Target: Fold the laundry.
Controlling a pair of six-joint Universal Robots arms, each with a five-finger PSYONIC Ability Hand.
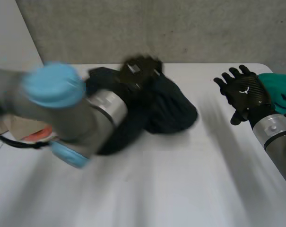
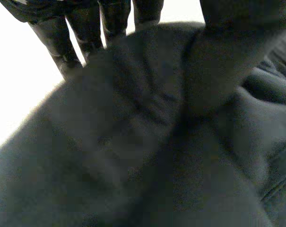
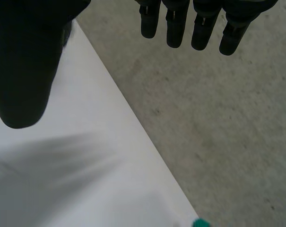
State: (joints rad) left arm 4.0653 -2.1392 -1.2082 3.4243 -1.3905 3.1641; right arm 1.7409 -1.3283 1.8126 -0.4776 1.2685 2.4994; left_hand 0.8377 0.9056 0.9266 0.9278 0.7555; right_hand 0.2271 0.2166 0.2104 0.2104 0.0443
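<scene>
A dark navy garment (image 1: pixel 173 106) hangs from my left hand over the white table (image 1: pixel 180 189), a little behind its middle. My left hand (image 1: pixel 140 71) is raised well above the table, swinging the garment, its arm reaching across from the left. In the left wrist view a ridge of the garment (image 2: pixel 147 123) rises between the fingers (image 2: pixel 86 28) and the thumb (image 2: pixel 242 23), which pinch it. My right hand (image 1: pixel 244 92) hovers at the table's right side, clear of the garment, with straight spread fingers (image 3: pixel 195 23), the thumb (image 3: pixel 24 71) apart and nothing in it.
A teal cloth (image 1: pixel 277 90) lies at the table's right edge behind my right hand; a bit of the teal cloth (image 3: pixel 199 222) peeks in by the table edge (image 3: pixel 133 118). A brown and orange-red thing (image 1: pixel 36 135) sits under my left arm.
</scene>
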